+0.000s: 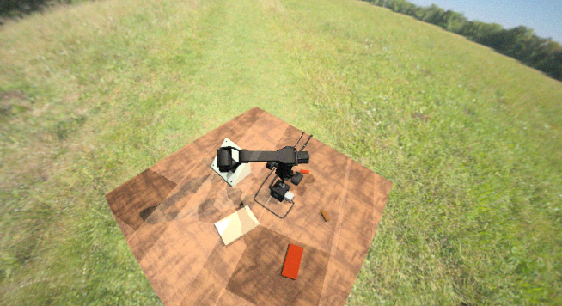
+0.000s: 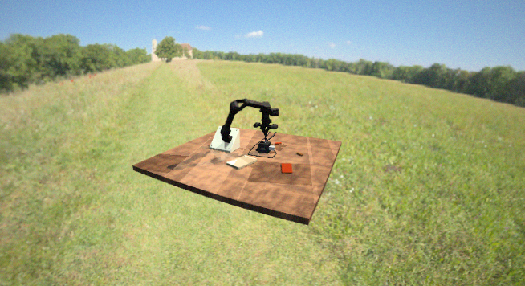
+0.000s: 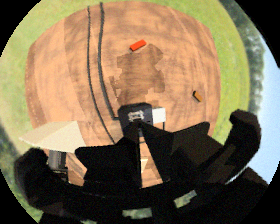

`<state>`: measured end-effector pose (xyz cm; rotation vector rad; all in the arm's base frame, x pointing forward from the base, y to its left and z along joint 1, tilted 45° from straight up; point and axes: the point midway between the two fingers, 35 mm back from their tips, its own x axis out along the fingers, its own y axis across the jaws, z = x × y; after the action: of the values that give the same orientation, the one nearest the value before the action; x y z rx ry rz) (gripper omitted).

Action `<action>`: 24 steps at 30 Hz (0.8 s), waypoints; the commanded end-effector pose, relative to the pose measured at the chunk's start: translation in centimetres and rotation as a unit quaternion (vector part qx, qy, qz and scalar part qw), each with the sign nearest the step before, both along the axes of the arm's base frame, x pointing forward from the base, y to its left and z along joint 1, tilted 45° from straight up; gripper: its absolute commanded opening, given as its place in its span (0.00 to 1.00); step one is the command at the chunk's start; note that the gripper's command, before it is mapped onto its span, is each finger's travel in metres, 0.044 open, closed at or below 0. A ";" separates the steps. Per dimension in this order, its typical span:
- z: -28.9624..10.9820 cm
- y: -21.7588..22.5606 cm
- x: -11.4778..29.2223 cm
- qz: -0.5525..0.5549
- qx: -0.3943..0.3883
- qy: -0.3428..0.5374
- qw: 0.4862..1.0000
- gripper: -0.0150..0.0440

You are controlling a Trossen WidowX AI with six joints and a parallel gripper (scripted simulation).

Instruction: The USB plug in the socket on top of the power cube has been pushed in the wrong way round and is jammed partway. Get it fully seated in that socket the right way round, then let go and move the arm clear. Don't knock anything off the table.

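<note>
The dark power cube stands near the middle of the wooden table, with a pale part on its side. The dark power cube shows its printed face in the wrist view, right at my fingertips. The USB plug's black cable loops over the table around the cube. My gripper points straight down over the cube's top and is shut on the plug. The socket itself is hidden under the plug and fingers.
A beige flat board lies in front of the arm's white base. A red flat block, a small brown block and a small orange piece lie around the cube.
</note>
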<state>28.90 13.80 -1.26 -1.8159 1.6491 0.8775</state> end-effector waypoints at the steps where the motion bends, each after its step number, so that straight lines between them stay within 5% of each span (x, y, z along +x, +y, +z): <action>1: 0.0 0.0 -0.1 0.001 0.003 0.002 1.000 0.25; 24: -0.3 -0.1 0.0 0.000 0.011 0.003 1.000 0.25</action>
<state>28.94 13.71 -1.58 -1.8019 1.6385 0.8896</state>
